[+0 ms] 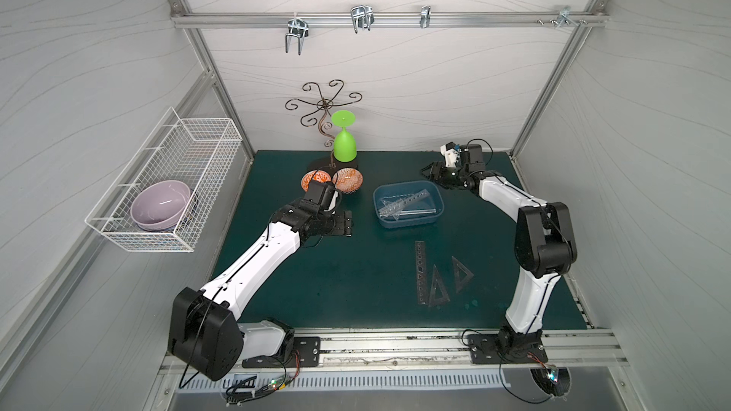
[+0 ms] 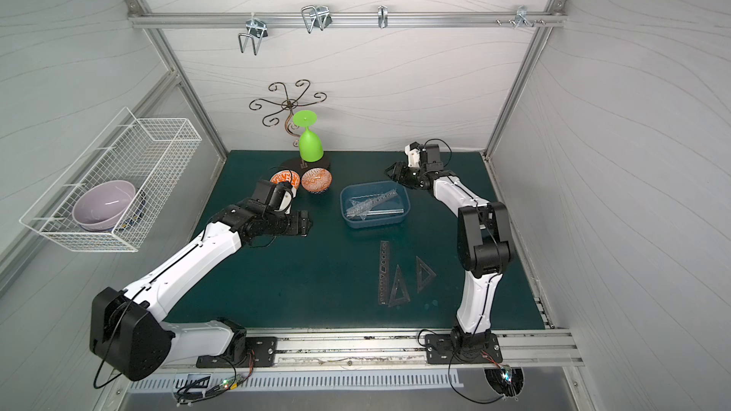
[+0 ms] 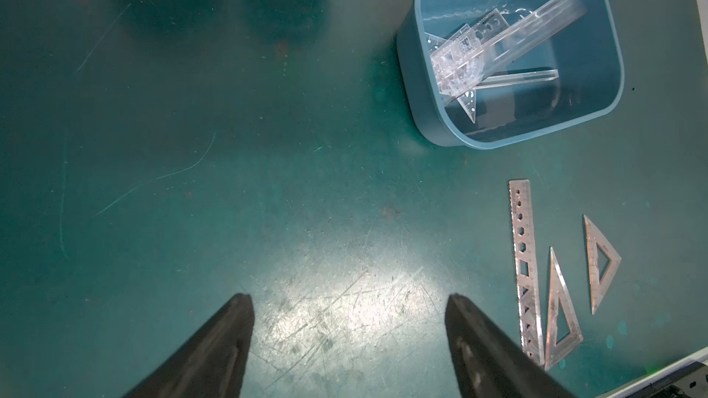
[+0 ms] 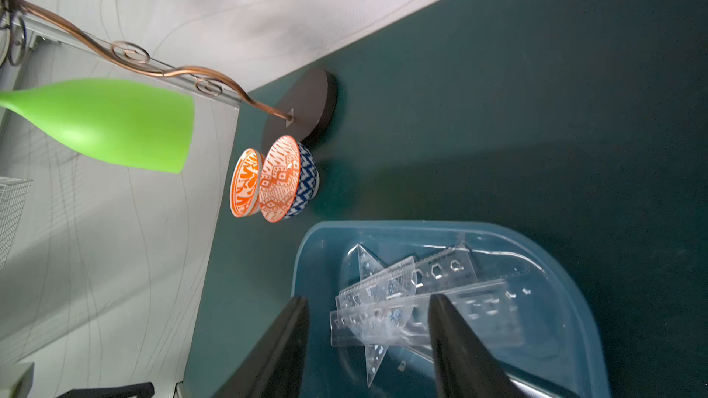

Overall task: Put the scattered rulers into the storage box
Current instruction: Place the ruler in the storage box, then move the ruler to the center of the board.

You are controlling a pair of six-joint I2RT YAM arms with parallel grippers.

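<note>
storage box (image 1: 407, 224) sits mid-mat (image 1: 316, 278) with several clear rulers (image 1: 399, 205) piled inside, a stencil strip (image 3: 531, 258) and two triangles (image 3: 553, 277) lie flat nearer the arm bases, right gripper (image 4: 368, 297) hangs over the box, jaws apart, holding nothing, left gripper (image 3: 348, 296) jaws spread wide over the mat.

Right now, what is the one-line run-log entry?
left end effector: open, empty, over mat | right end effector: open above storage box | boxed: several rulers | on mat: straight ruler, slim triangle, wide triangle
</note>
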